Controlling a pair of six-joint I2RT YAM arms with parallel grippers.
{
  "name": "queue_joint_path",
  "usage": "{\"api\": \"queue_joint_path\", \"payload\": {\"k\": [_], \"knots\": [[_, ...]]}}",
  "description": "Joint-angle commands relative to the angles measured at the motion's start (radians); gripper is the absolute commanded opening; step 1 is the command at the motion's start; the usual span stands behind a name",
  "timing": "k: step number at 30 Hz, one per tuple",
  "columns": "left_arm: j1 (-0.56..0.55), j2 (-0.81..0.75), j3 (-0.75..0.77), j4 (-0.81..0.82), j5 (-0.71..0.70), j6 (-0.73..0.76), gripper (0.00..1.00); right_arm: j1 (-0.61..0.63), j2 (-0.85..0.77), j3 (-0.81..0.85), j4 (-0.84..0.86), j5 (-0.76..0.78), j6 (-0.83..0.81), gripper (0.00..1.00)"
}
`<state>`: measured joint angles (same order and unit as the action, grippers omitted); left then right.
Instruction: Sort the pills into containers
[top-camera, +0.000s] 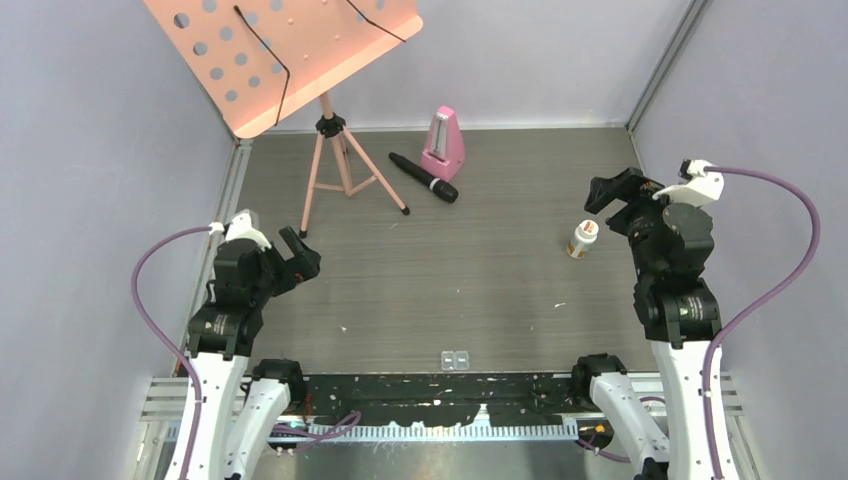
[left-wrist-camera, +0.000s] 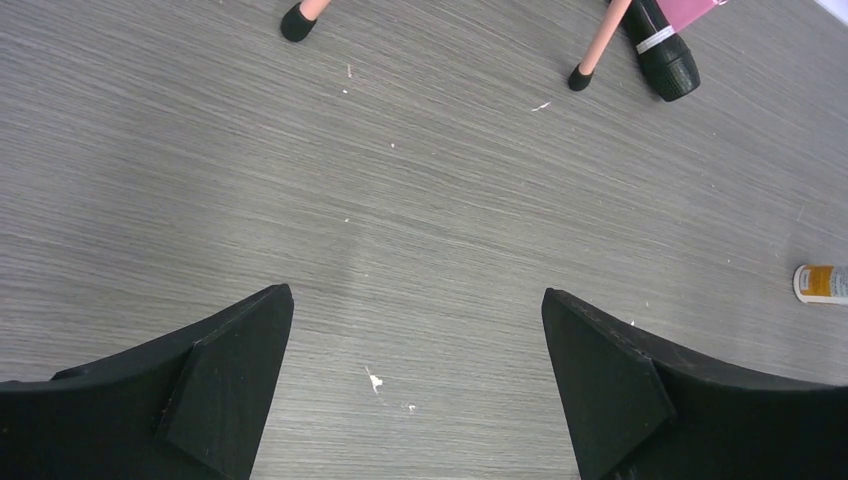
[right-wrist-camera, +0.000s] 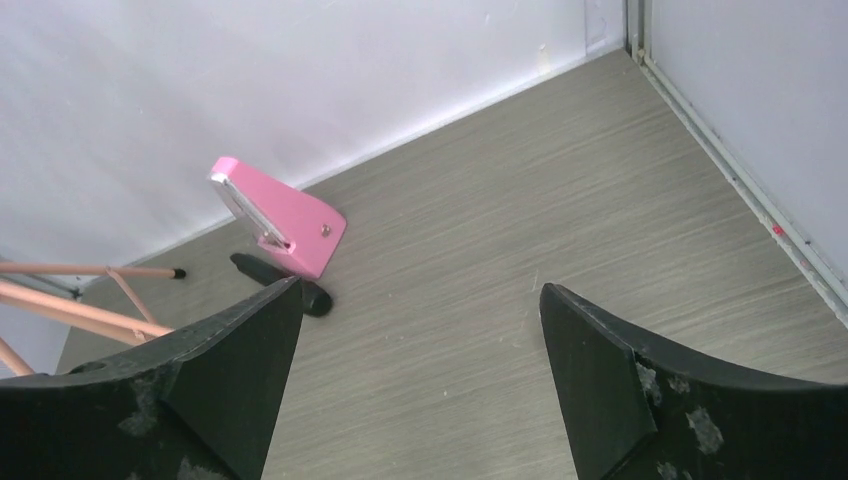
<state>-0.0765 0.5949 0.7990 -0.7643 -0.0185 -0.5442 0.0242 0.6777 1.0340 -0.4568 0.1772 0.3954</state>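
Observation:
The containers (top-camera: 455, 359), a small clear two-compartment pill box, lie at the near edge of the table between the two arm bases. I cannot make out the pills in any view; only pale specks dot the table. A white-capped, orange-labelled small bottle (top-camera: 582, 239) (left-wrist-camera: 822, 284) stands on the right, just left of the right arm. My left gripper (top-camera: 303, 255) (left-wrist-camera: 417, 293) hovers open over bare table on the left, far from the box. My right gripper (top-camera: 612, 195) (right-wrist-camera: 421, 287) is open and empty, raised beyond the bottle and facing the back wall.
A pink music stand (top-camera: 290, 50) on a tripod (top-camera: 335, 170) rises at the back left. A black microphone (top-camera: 423, 177) (left-wrist-camera: 665, 55) and a pink metronome (top-camera: 444, 145) (right-wrist-camera: 285, 220) sit at the back centre. Walls close in the left, right and back.

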Motion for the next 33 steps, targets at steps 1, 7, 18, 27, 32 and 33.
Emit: {"api": "queue_joint_path", "payload": {"k": [1,7,18,27,32,33], "knots": [[0.001,-0.016,0.043,-0.013,-0.026,0.001,0.99,-0.001,0.075,0.089,-0.099,-0.057,-0.022,0.95],[0.000,-0.039,0.073,-0.042,-0.126,-0.010,1.00,-0.002,0.123,0.083,-0.159,-0.149,0.005,0.95],[-0.021,-0.028,0.041,0.071,0.148,0.039,0.98,0.305,0.130,-0.102,-0.029,-0.421,0.073,0.94],[-0.024,-0.001,0.042,0.053,0.126,0.039,0.96,0.911,0.366,-0.170,-0.083,0.181,0.139,0.95],[-0.025,0.007,0.034,0.054,0.102,0.029,0.92,1.136,0.624,-0.107,-0.145,0.243,0.165,0.95],[-0.028,0.013,0.034,0.046,0.096,0.030,0.91,1.156,0.678,-0.100,-0.141,0.222,0.171,0.95]]}}
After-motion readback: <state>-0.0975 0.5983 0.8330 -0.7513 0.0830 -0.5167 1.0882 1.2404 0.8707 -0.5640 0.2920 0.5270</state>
